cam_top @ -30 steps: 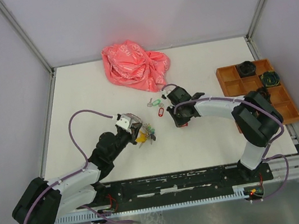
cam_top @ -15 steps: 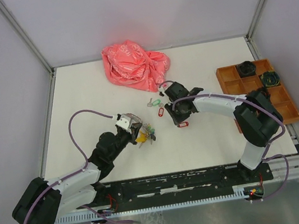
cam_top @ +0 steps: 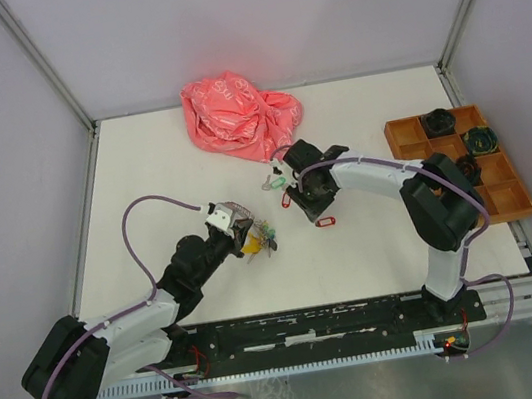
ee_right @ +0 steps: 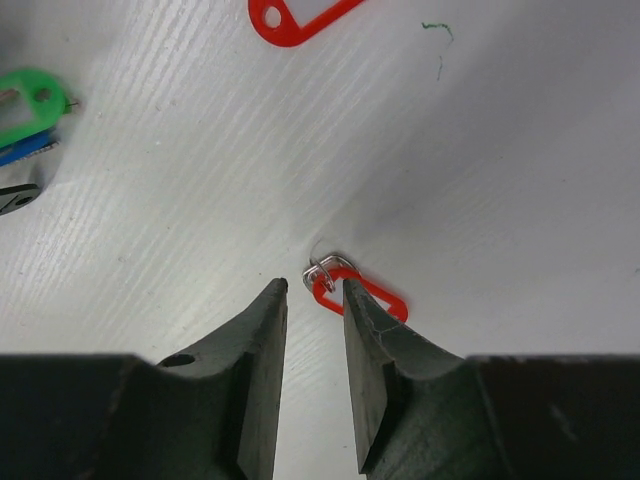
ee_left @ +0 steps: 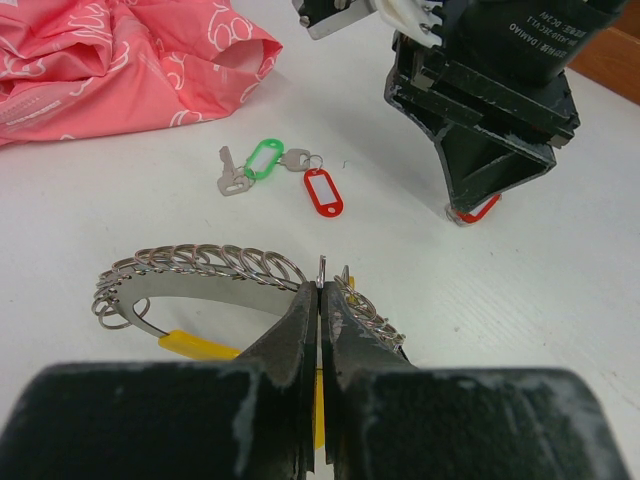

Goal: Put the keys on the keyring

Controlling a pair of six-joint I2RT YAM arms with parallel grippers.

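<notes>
My left gripper (ee_left: 322, 290) is shut on the thin wire of the keyring (ee_left: 200, 265), which carries many small rings and a yellow tag (ee_left: 195, 345); in the top view the bunch (cam_top: 264, 238) lies just beyond the left gripper (cam_top: 243, 231). Two keys lie further back, one with a green tag (ee_left: 262, 160) and one with a red tag (ee_left: 322, 190). Another red tag (ee_right: 368, 298) with a small split ring lies flat on the table at the tip of my right gripper (ee_right: 314, 290), which stands open with nothing between its fingers. From above, that tag (cam_top: 325, 220) sits just nearer than the right gripper (cam_top: 309, 201).
A crumpled pink bag (cam_top: 241, 115) lies at the back of the white table. An orange compartment tray (cam_top: 502, 187) with dark round parts stands at the right edge. Grey walls enclose the table on three sides.
My right gripper has opened and risen a little, shifting slightly to the side. The left arm and keyring have not moved.
</notes>
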